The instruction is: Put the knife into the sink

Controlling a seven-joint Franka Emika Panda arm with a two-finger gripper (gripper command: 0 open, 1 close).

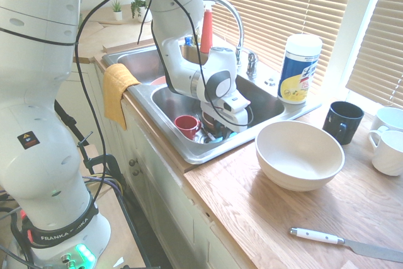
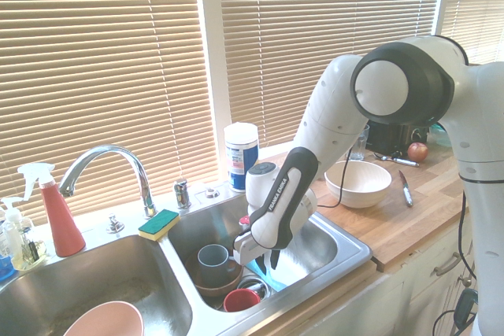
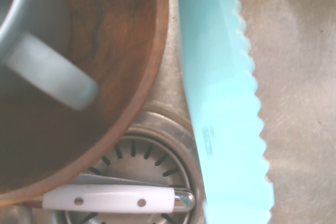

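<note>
Second exterior view: knife [image 2: 275,282] seen in sink [image 2: 309,251], at 5 o'clock just below hand [image 2: 268,262], long axis roughly 10-to-4. Fingers slightly parted; no firm grip made out. Clean upward withdrawal judged next.

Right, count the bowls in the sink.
2. The brown bowl is in the basin under the arm, beside the turquoise knife, with a grey mug in it. The pink bowl is in the other basin. The arm may hide more.
</note>
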